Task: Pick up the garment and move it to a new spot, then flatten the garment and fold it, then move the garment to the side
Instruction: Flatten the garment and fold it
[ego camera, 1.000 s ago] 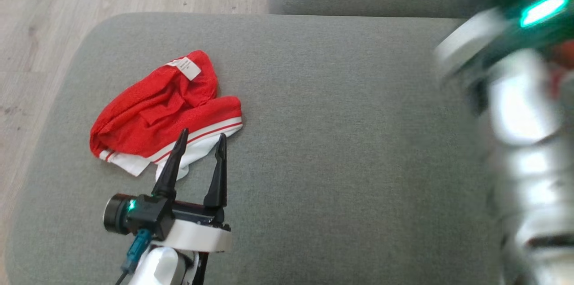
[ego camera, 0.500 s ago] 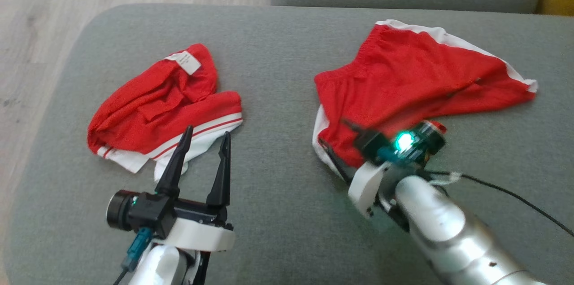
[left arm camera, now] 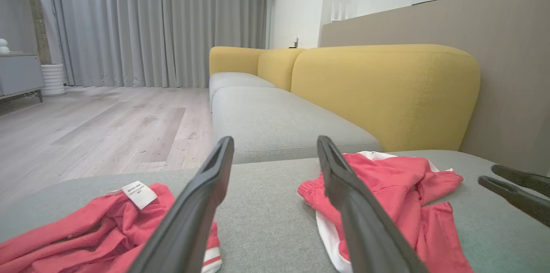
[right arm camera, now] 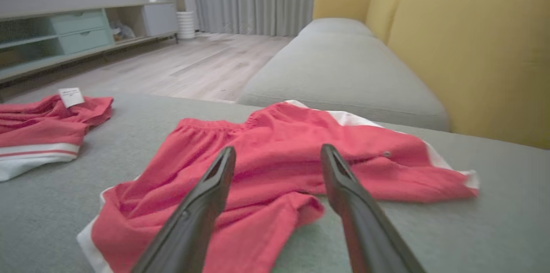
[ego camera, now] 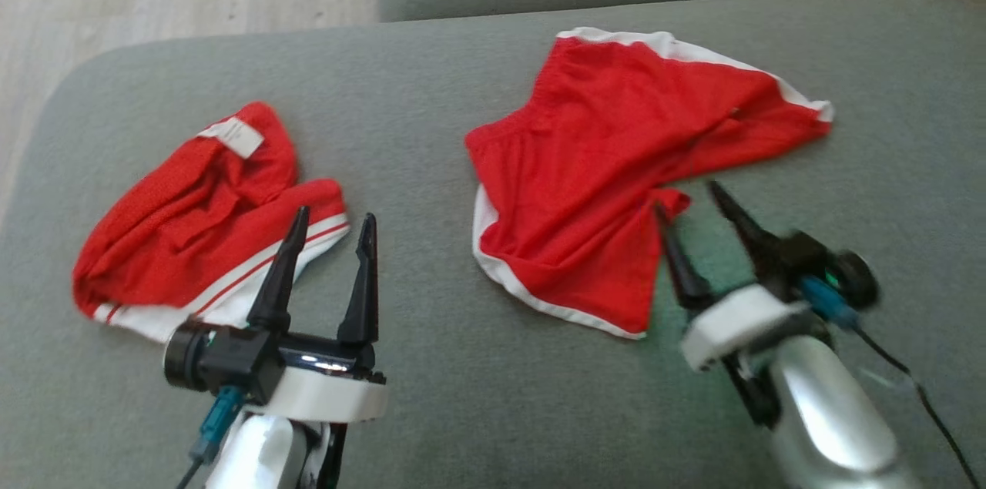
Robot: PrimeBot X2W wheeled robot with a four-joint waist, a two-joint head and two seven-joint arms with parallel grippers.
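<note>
Newly released: shorts [ego camera: 608,165] laid rumpled on the right; right gripper [ego camera: 685,196] drawn back, spread wide, seemingly empty; flattening judged due next.

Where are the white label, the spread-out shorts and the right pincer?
white label [ego camera: 231,136], head view, centre of the tag.
spread-out shorts [ego camera: 608,165], head view, red middle panel.
right pincer [ego camera: 685,196], head view, midway between fingertips.

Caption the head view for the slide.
Open left gripper near crumpled red shorts, open right gripper at the edge of spread red shorts, on a grey sofa cushion.
</note>
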